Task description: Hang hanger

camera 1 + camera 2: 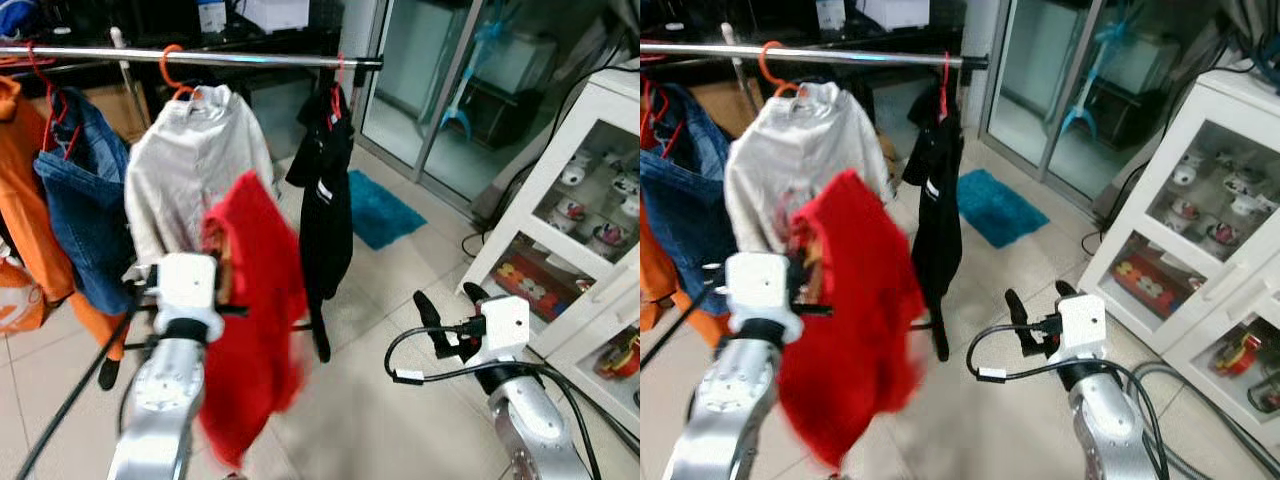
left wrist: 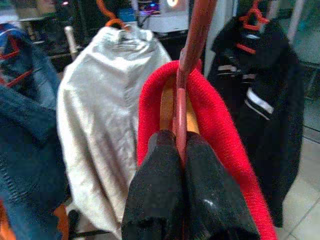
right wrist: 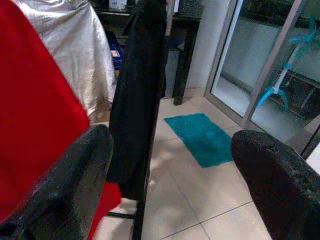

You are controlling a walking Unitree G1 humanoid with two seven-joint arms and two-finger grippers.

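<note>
Hanger (image 2: 181,107) with red garment (image 1: 255,310), pinched between left gripper (image 2: 181,155) jaws.

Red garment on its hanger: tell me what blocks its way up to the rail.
Nothing visible blocks it. The left hand holds the hanger with the red garment below the rail; a free stretch lies between the white shirt and the black garment.

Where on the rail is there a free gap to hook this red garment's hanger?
The bare stretch of rail lies between the white shirt and the black garment. Left of the shirt it is crowded: denim and orange clothes. The left gripper holds the red garment's hanger.
</note>
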